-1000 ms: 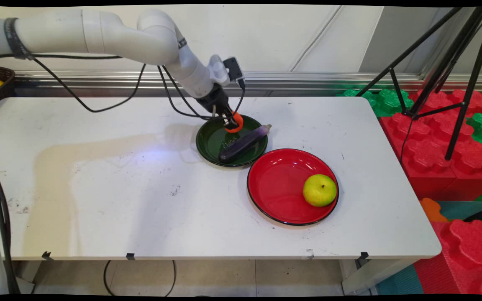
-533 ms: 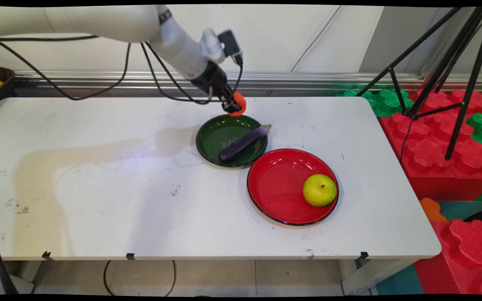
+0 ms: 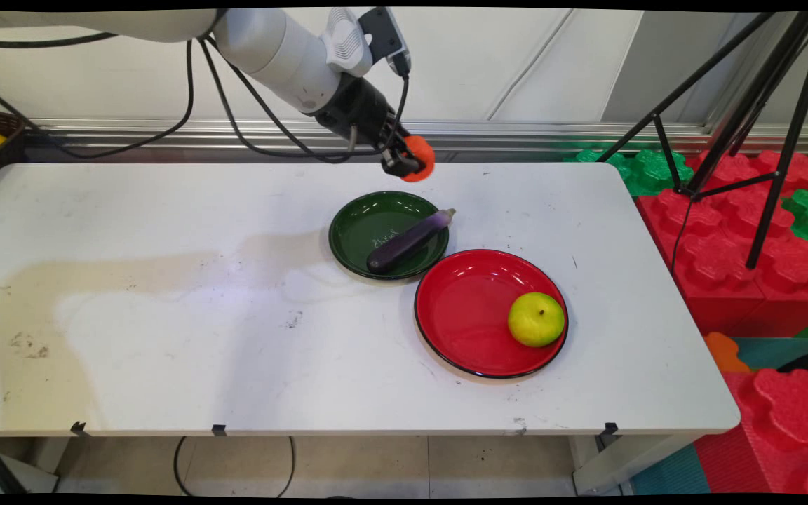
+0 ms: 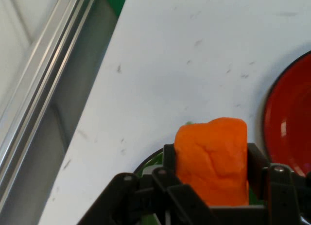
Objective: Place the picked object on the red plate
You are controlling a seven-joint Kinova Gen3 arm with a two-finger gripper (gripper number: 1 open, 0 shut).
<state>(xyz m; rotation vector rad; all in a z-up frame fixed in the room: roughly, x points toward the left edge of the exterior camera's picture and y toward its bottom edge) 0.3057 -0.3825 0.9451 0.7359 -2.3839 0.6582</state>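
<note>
- The black two-finger pincer [image 3: 404, 163] pinches a small orange, rounded foam-like piece [image 3: 418, 158]; in the hand view the piece [image 4: 212, 159] sits wedged between the two black fingers [image 4: 256, 159].
- A second ago this orange piece was down at the 12 o'clock rim of the dark green round plate [image 3: 388, 236]; half a second ago it had cleared the rim. Now it hangs higher and further toward 1 o'clock, seen against the table's far edge and the metal rail.
- So the piece is off the green plate and carried in the air, resting on nothing.
- The long purple eggplant [image 3: 409, 240] lies unmoved across the green plate, its stem end over the 2 o'clock rim.
- The yellow-green round fruit [image 3: 536, 319] sits as before at the 3 o'clock side of the red round plate [image 3: 467, 315].
- Hidden: the pincer covers the piece's lower part in the hand view, so its full shape is unclear; only a sliver of the red plate [image 4: 291, 118] shows at 3 o'clock there.
</note>
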